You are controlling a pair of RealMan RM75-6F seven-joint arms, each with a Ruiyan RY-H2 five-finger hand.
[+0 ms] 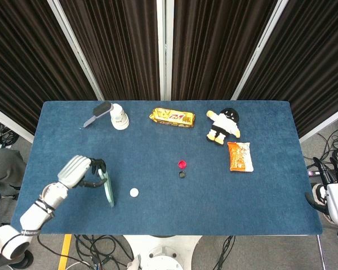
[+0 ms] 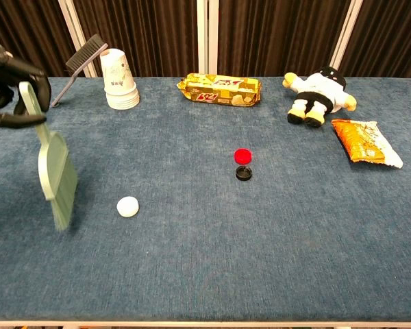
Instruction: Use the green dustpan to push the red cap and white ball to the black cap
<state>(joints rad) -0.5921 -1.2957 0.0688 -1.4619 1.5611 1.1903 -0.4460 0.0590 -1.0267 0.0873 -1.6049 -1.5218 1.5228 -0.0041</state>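
My left hand (image 1: 78, 171) (image 2: 7, 89) grips the handle of the green dustpan (image 1: 108, 188) (image 2: 56, 175), which hangs blade-down just above the cloth, left of the white ball (image 1: 134, 192) (image 2: 127, 206). The red cap (image 1: 182, 165) (image 2: 242, 155) lies right beside the black cap (image 1: 182, 175) (image 2: 244, 173) near the table's middle, touching or nearly so. My right hand (image 1: 331, 188) hangs off the table's right edge with its fingers spread, holding nothing.
Along the far side of the blue table (image 1: 259, 214) are a brush (image 1: 97, 114), stacked paper cups (image 1: 119, 116), a yellow snack pack (image 1: 172, 117), a plush toy (image 1: 224, 125) and an orange chip bag (image 1: 240, 156).
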